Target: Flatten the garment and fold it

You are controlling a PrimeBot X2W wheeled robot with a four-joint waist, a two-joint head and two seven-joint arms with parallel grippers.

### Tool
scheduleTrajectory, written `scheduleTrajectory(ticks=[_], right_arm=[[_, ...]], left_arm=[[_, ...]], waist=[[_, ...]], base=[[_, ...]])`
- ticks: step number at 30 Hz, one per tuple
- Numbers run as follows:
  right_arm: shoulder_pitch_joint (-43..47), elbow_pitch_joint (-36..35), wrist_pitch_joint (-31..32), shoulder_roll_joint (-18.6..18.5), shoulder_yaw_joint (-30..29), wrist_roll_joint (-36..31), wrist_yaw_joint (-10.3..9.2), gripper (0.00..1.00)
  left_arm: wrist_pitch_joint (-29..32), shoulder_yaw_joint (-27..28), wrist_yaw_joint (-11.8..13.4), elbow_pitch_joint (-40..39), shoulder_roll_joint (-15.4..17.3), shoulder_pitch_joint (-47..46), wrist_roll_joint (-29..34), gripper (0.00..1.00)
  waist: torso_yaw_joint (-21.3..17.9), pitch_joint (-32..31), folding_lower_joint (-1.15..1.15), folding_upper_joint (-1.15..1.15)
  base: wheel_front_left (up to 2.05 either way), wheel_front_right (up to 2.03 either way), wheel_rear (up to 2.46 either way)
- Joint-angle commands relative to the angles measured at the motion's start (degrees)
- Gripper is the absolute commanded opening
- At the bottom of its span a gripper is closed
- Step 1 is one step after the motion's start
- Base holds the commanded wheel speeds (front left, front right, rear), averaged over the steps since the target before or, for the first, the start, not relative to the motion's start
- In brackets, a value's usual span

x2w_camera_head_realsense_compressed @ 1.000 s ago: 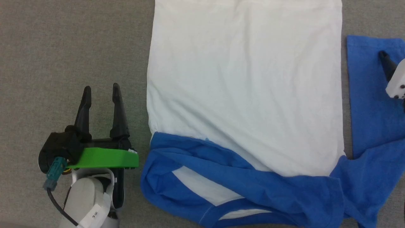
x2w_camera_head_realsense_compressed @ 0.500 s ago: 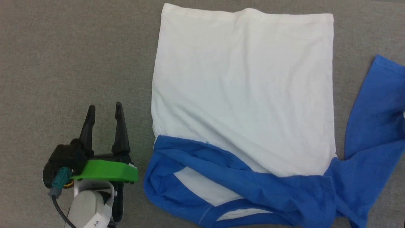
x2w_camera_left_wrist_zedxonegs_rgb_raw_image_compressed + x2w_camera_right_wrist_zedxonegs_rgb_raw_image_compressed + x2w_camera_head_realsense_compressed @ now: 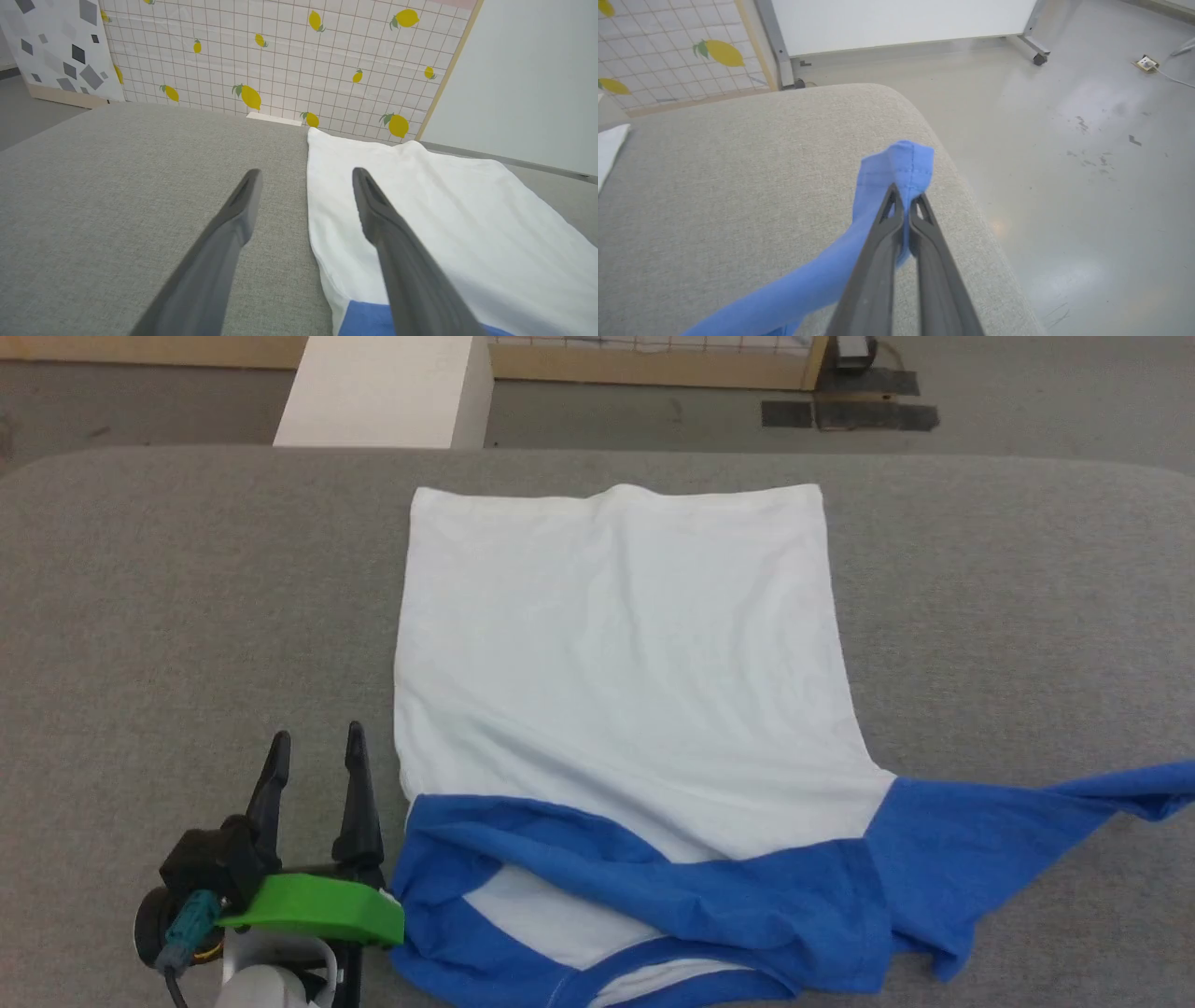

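On the grey padded table [image 3: 168, 597], the garment [image 3: 616, 672] lies with its white body spread flat, hem toward the far edge and blue neckband at the near edge of the head view. One blue sleeve is folded crumpled across the near end of the white body. The other sleeve [image 3: 1027, 803] runs out to the robot's right as a narrow band that leaves the head view at its right edge. The right gripper [image 3: 906, 193] is clamped on that sleeve's end, fingers pressed together with blue cloth bunched at the tips, near the table's rounded corner. The left gripper [image 3: 316, 735] sits just beside the garment's left edge, fingers spread apart with nothing between them, pointing toward the far side. Beyond the table's far edge stand a white block [image 3: 383, 383] and a lemon-printed grid panel [image 3: 280, 56]. Grey floor [image 3: 1087, 140] lies off the right corner.
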Motion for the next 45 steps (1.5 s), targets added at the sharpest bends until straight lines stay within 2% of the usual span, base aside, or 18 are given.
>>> scheduleTrajectory(ticks=[1,6,14,18,21,24,28,33,41,45], right_arm=[[1.5,-2.0,0.4,0.8,-0.6,-0.1,-0.09,0.00],[4.7,-9.5,1.4,3.4,-0.3,0.6,-0.09,0.00],[9.5,-24.9,7.2,7.3,7.8,3.6,-0.09,0.00],[11.6,-32.8,11.1,8.5,16.0,4.1,-0.09,0.00],[12.7,-37.2,12.9,8.7,24.9,4.5,-0.09,0.00],[12.6,-38.6,13.4,8.6,34.7,5.0,-0.09,0.00],[10.9,-35.3,12.5,8.5,46.9,5.4,-0.09,0.00],[6.7,-24.5,8.4,10.0,59.3,5.8,-0.09,0.00],[-3.8,-3.5,2.5,11.6,74.2,8.7,-0.09,0.00],[-9.2,4.9,0.4,11.6,78.7,11.9,-0.09,0.00]], left_arm=[[-0.3,0.2,-0.2,0.2,-0.2,1.1,0.2,1.00],[-0.3,0.3,-0.3,0.4,-0.2,2.3,0.3,1.00],[-0.3,0.3,-0.5,0.7,-0.1,2.8,0.4,1.00],[-0.3,0.0,-0.5,0.9,-0.1,2.7,0.4,1.00],[-0.3,-0.1,-0.4,1.1,-0.2,2.9,0.2,1.00],[-0.3,-0.2,-0.4,1.2,-0.2,3.0,0.2,1.00],[-0.3,-0.4,-0.3,1.3,-0.2,2.9,0.1,1.00],[-0.3,-1.0,-0.3,1.3,-0.2,2.2,-0.2,1.00],[-0.3,-1.6,-0.4,1.4,-0.2,0.8,-0.7,1.00],[-0.3,-2.0,-0.6,1.6,-0.2,-0.5,-0.9,1.00]], waist=[[-3.7,-3.6,0.00,0.00],[-4.6,-4.9,0.00,0.00],[-4.5,-5.8,0.00,0.00],[-3.9,-6.0,0.00,0.00],[-3.4,-6.5,0.00,0.00],[-3.1,-6.7,0.00,0.00],[-2.5,-6.9,0.00,0.00],[-1.1,-6.3,0.00,0.00],[1.6,-3.1,0.00,0.00],[3.5,-1.2,0.00,0.00]], base=[[0.00,0.00,0.00],[0.00,0.00,0.00],[0.00,0.00,0.00],[0.00,0.00,0.00],[0.00,0.00,0.00],[0.00,0.00,0.00],[0.00,0.00,0.00],[0.00,0.00,0.00],[0.00,0.00,0.00],[0.00,0.00,0.00]])
